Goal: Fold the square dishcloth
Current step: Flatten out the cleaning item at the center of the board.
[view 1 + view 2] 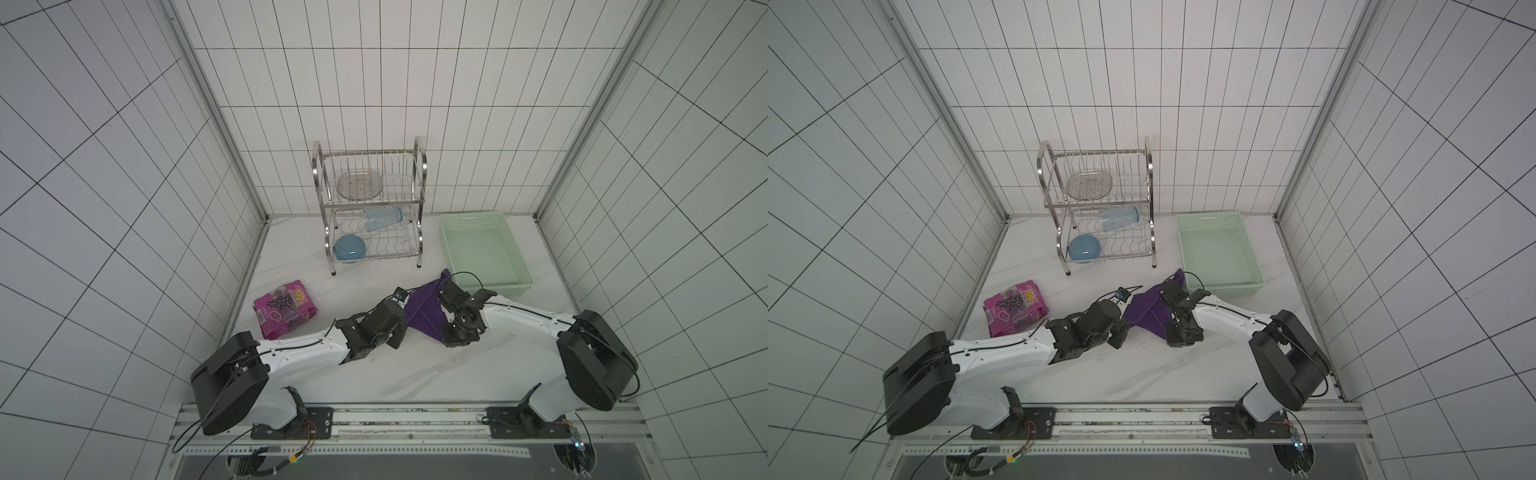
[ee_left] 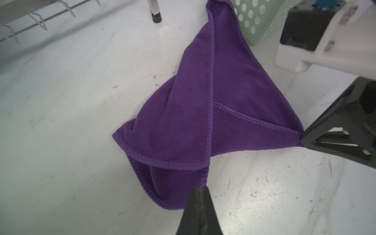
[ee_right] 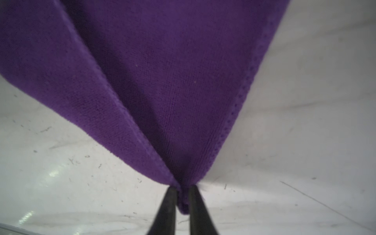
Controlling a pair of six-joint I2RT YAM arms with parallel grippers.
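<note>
Deep purple square dishcloth (image 2: 234,97): soft, finely looped fabric with overlock-stitched hems, gathered into a rough triangle of overlapping flaps. Lies on the white, marble-veined, scuffed tabletop (image 1: 374,374) between the two arms. Far tip sits close against the pale green perforated plastic basket (image 1: 519,257); contact cannot be told.

Right gripper (image 3: 181,192): black tapered fingers clamped on one hemmed corner, fabric fanning away from the pinch in taut creases.

Left gripper (image 2: 199,189): fingers pressed together with no gap, empty above a rounded hemmed edge on the opposite side of the cloth.

Behind stands a two-tier stainless-steel wire dish rack (image 1: 317,174). Well apart on the left side lies a glossy pink-purple printed snack packet (image 1: 284,311), flat and crinkled.
</note>
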